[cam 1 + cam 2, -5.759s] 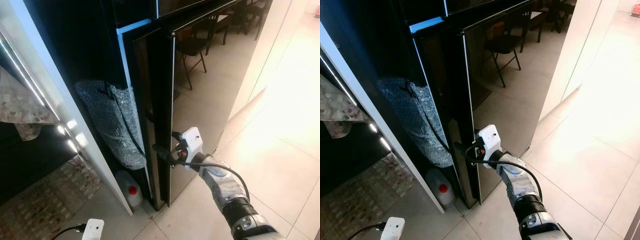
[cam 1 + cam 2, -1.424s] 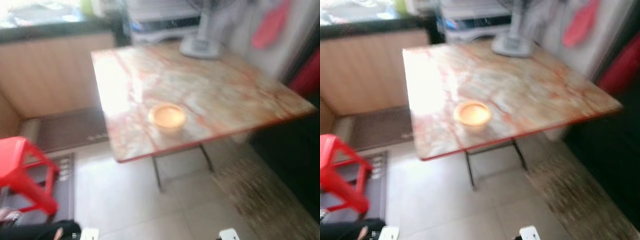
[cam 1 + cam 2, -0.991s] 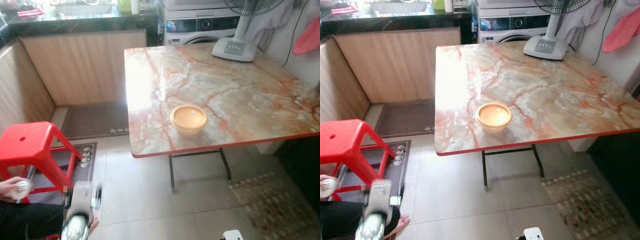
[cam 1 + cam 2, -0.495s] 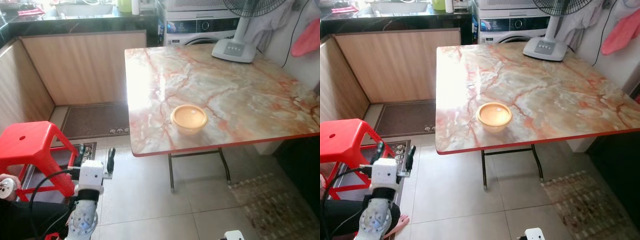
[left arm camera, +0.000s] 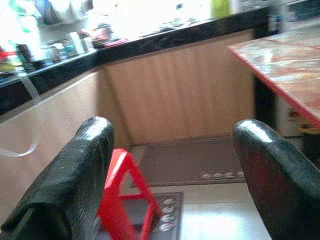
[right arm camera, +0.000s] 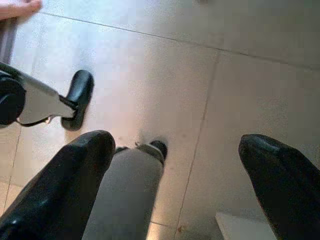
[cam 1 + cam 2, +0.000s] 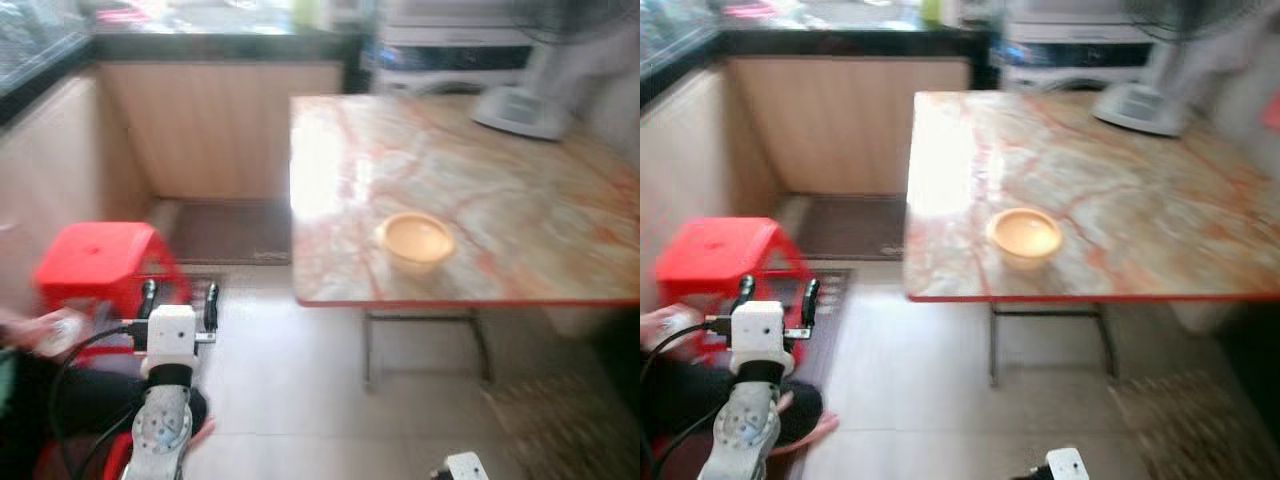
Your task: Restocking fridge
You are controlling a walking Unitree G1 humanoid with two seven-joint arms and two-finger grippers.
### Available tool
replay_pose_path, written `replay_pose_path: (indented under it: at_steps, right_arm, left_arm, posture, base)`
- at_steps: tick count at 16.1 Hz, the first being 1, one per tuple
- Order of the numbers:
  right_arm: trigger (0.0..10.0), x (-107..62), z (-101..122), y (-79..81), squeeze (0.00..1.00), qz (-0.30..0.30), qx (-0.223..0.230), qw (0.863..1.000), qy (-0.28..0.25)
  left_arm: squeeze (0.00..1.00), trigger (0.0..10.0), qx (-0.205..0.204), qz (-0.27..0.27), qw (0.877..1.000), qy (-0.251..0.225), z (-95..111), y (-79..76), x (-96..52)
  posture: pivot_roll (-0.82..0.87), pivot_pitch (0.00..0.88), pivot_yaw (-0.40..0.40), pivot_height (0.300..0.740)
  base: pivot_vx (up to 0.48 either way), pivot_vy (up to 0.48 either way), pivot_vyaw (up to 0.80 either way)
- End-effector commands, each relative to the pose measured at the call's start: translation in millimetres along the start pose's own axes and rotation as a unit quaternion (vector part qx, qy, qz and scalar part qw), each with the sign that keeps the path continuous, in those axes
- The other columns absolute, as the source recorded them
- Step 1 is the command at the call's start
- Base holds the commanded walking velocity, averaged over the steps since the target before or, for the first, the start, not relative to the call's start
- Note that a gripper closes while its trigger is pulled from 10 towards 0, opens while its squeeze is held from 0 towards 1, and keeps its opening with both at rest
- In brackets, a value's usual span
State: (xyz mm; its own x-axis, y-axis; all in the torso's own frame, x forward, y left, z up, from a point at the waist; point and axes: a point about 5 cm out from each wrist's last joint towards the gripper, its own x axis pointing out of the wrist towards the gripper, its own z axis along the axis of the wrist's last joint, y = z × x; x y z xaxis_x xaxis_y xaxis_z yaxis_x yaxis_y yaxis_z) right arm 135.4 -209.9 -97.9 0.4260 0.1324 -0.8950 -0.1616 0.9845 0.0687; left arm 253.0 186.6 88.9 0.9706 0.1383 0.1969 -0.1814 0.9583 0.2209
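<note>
A yellow-orange bowl (image 7: 416,240) sits near the front edge of the marble table (image 7: 520,180). My left gripper (image 7: 180,295) is raised at the left, open and holding nothing, in front of a red plastic stool (image 7: 100,255). In the left wrist view its black fingers (image 5: 80,165) frame the stool and a wooden counter front. At the far left a person's hand (image 7: 40,335) holds a small pale object I cannot identify. My right gripper (image 6: 175,145) hangs low and open over the floor tiles, its white wrist box (image 7: 462,466) showing at the bottom edge.
A fan base (image 7: 520,110) stands at the table's far side, with a washing machine (image 7: 450,50) behind it. A dark mat (image 7: 230,232) lies by the counter and a patterned rug (image 7: 560,430) at the lower right. A seated person's legs (image 7: 700,395) are beside my left arm.
I have turned from the fridge door to this table. In the last half second the view swung left and blurred, while my left gripper stayed raised and open by the stool.
</note>
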Motion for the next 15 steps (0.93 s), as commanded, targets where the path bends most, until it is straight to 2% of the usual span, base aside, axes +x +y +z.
replay_pose_path:
  at_steps: [1,4,12,15]
  right_arm:
    - [10.0,-1.4,-6.8,-1.4,0.0,-0.004,0.017,1.0,0.006]
    - [10.0,-1.2,-5.6,-1.0,0.0,-0.002,0.012,1.0,0.005]
    - [10.0,-1.1,-3.9,-1.5,0.0,0.001,0.005,1.0,0.005]
    - [10.0,-1.1,-3.7,-1.4,0.0,0.002,0.001,1.0,0.006]
  left_arm:
    - [0.0,10.0,-0.009,-0.009,1.0,-0.01,8.3,-3.8,3.5]
    - [0.0,10.0,-0.011,-0.016,1.0,-0.009,10.4,-5.8,5.3]
    - [0.0,10.0,-0.018,-0.023,1.0,-0.005,13.9,-8.6,8.1]
    - [0.0,10.0,-0.017,-0.021,1.0,-0.002,13.4,-8.2,8.7]
  posture:
    - [0.06,0.0,-0.016,0.74]
    - [0.07,0.0,-0.016,0.74]
    - [0.07,0.0,-0.018,0.74]
    - [0.07,0.0,-0.019,0.74]
  base:
    - [0.0,0.0,0.0]
    - [0.0,0.0,0.0]
    - [0.267,0.0,0.0]
    - [0.0,0.0,0.0]
